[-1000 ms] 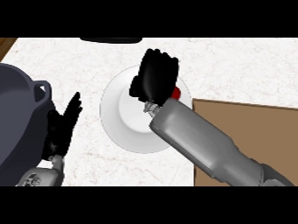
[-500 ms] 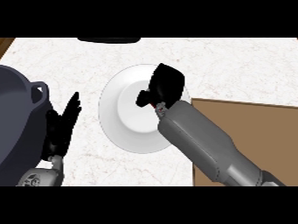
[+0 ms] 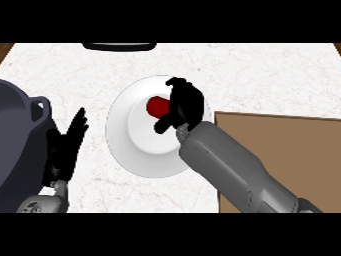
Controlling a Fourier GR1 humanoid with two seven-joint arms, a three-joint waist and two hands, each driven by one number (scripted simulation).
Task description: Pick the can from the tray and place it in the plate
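**Can over the plate**

Because the plate point(image 3: 140, 150) at frame centre is the target, the right hand point(image 3: 182, 102) hangs above it, fingers curled beside the red can point(image 3: 157, 106), seemingly resting inside. The left hand point(image 3: 66, 145) rests open, lower left, beside the dark pot point(image 3: 7, 135).

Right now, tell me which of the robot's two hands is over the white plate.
The right hand: it hangs over the white plate beside the red can. The left hand rests open beside the dark pot, off the plate.
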